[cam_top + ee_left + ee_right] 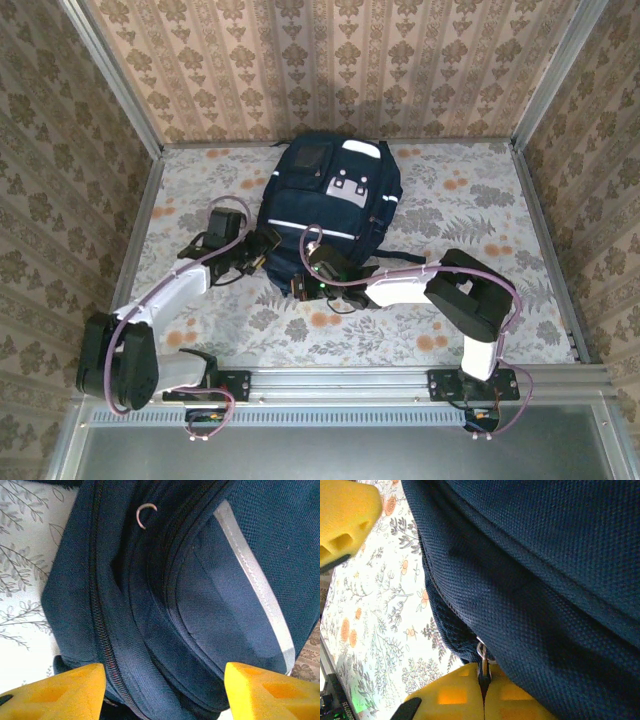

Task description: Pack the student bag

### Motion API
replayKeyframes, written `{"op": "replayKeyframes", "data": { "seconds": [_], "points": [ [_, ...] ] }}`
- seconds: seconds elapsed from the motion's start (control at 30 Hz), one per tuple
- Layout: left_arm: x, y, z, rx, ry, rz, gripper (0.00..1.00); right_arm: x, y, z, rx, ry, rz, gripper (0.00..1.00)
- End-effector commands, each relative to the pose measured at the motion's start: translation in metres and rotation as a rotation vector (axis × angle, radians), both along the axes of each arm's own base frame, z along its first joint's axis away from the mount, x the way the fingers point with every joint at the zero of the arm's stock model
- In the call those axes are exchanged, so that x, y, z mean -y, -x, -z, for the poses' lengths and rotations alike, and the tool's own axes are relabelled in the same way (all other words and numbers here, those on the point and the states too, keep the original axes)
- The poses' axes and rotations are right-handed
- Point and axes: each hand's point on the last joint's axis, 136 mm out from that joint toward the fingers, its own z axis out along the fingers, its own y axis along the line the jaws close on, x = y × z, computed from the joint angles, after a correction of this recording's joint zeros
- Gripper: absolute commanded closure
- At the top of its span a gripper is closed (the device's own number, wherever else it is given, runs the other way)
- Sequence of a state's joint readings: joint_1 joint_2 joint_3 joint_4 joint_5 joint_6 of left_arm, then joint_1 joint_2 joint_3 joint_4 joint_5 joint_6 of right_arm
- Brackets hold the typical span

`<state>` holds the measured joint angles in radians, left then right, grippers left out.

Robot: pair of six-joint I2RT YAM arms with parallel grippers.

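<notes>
At the bottom of the overhead view are the arm bases. Just above them, below the middle of the frame, the right gripper (pixel 308 282) sits at the lower edge of the student bag (pixel 335 195). In its wrist view the yellow pads (pixel 515 700) are pressed together on a small metal zipper pull (pixel 481 652) at lower centre.

Just to the left in the overhead view, the left gripper (pixel 262 250) is beside the bag's lower left corner. Its wrist view shows the jaws wide apart and holding nothing. Beyond them are the bag's zipper (pixel 102 630) and white stripe (pixel 254 580), with a second metal ring (pixel 145 514) near the top of that view.

The bag lies flat on the floral table (pixel 480 210), reaching from the centre toward the top of the overhead frame.

The bag is soft woven cloth and looks slack, so it will probably fold and drag instead of keeping its shape. Running the zipper likely needs the fabric pinned beside the track. The seam edge near the pull looks like the better hold, since the broad panels would bunch. It is bulky, but its weight cannot be judged.
</notes>
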<state>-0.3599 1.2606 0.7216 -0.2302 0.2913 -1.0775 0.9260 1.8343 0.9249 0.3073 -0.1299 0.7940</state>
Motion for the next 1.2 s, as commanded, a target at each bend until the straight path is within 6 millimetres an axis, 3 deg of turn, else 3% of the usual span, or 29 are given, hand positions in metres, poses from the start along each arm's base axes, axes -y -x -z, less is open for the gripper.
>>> {"op": "replayKeyframes", "data": {
  "seconds": [0.0, 0.23, 0.5, 0.57, 1.17],
  "points": [
    [0.009, -0.006, 0.004, -0.021, 0.013, -0.003, 0.36, -0.007, -0.004, -0.003, -0.002, -0.019, 0.013, 1.00],
    [0.015, -0.003, 0.026, -0.096, 0.005, -0.015, 0.50, 0.001, -0.003, 0.000, 0.001, 0.003, 0.031, 1.00],
    [0.007, -0.003, 0.032, -0.117, -0.048, -0.025, 0.94, 0.016, 0.001, 0.005, 0.001, 0.059, 0.050, 1.00],
    [0.003, -0.004, 0.032, -0.120, -0.057, -0.033, 1.00, 0.022, 0.004, 0.006, 0.006, 0.086, 0.044, 1.00],
    [-0.031, -0.006, 0.003, -0.063, -0.048, -0.087, 1.00, 0.083, 0.030, 0.018, 0.037, 0.257, 0.021, 1.00]
  ]
}}
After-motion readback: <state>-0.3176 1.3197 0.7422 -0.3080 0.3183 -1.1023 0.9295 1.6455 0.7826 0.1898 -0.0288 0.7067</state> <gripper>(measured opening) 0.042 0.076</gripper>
